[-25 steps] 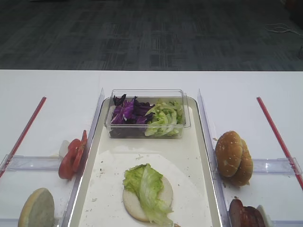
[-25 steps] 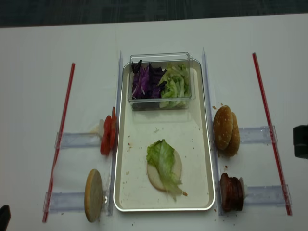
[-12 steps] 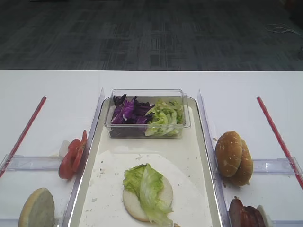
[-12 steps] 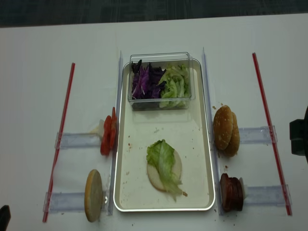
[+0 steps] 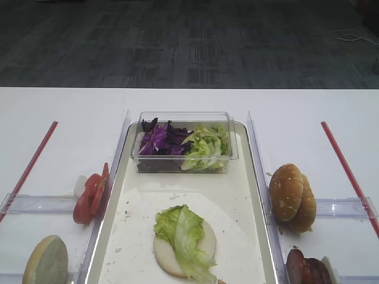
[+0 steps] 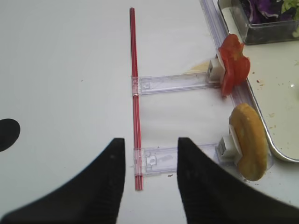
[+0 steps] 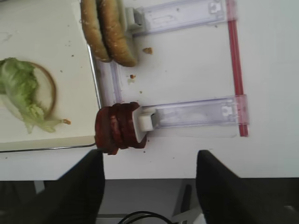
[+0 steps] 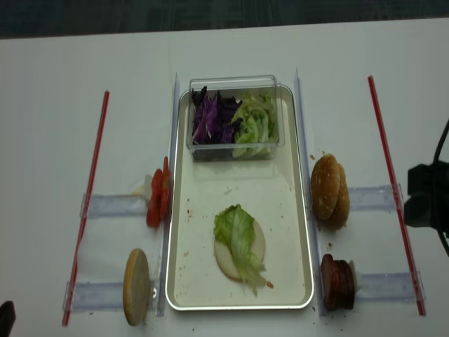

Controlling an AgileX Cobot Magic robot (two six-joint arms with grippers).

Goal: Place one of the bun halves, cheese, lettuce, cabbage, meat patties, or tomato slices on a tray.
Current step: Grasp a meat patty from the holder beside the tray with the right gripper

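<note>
Two dark fingers of my right gripper (image 7: 149, 186) stand wide apart and empty above the worktop (image 7: 196, 70), with the patties (image 7: 119, 128) stacked on edge just ahead, right of the tray (image 8: 302, 239). On the tray, lettuce (image 8: 237, 235) lies over a pale bun half (image 8: 242, 256). My left gripper (image 6: 152, 179) is also spread and empty, well away from the tomato slices (image 6: 233, 67).

Tub (image 8: 233, 116) at tray's (image 8: 181, 232) far end — blocking
</note>
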